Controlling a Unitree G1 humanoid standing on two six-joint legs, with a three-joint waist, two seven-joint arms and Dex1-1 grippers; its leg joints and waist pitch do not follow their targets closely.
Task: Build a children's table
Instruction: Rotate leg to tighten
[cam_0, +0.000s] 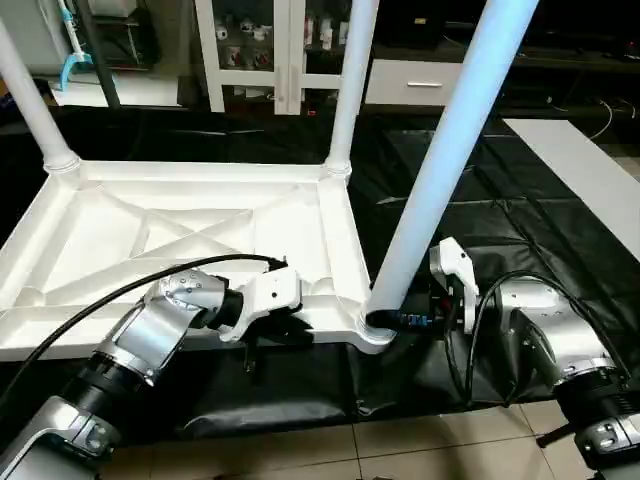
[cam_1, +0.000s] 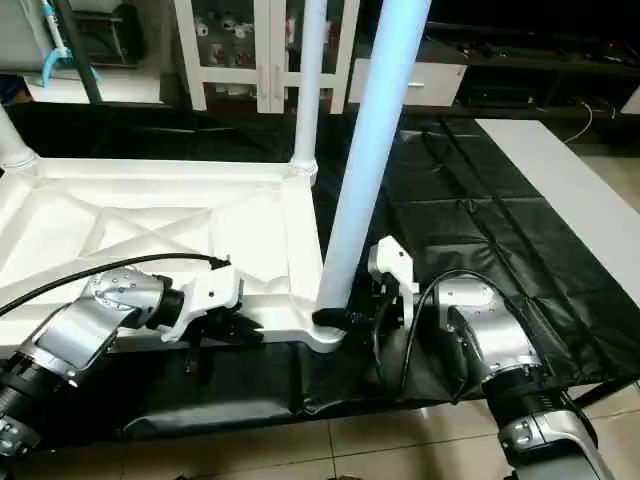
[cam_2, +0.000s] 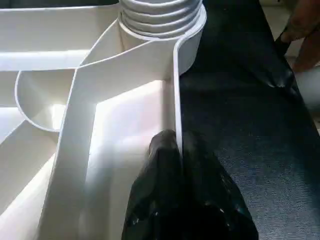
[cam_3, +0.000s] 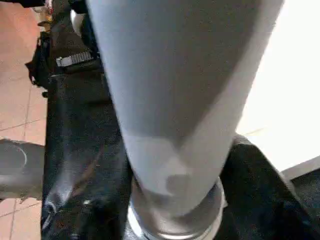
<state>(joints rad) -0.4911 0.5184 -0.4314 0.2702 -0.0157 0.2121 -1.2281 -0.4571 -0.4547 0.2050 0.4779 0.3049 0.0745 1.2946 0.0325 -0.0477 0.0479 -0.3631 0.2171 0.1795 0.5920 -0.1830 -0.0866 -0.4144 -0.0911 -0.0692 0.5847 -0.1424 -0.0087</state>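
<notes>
Black sheet (cam_0: 520, 230) on table; white cabinet (cam_0: 270, 50) behind.

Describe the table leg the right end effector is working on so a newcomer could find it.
Start at the upturned white table top on the black mat. Three legs rise from its corners; take the leg in the near corner socket, beside the right end effector. It is the nearest and leans most.

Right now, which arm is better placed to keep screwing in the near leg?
Right. Its pincer sits around the base of the near leg, just above the corner socket. The left pincer is shut on the top's rim, holding it steady, so it is best left there.
</notes>
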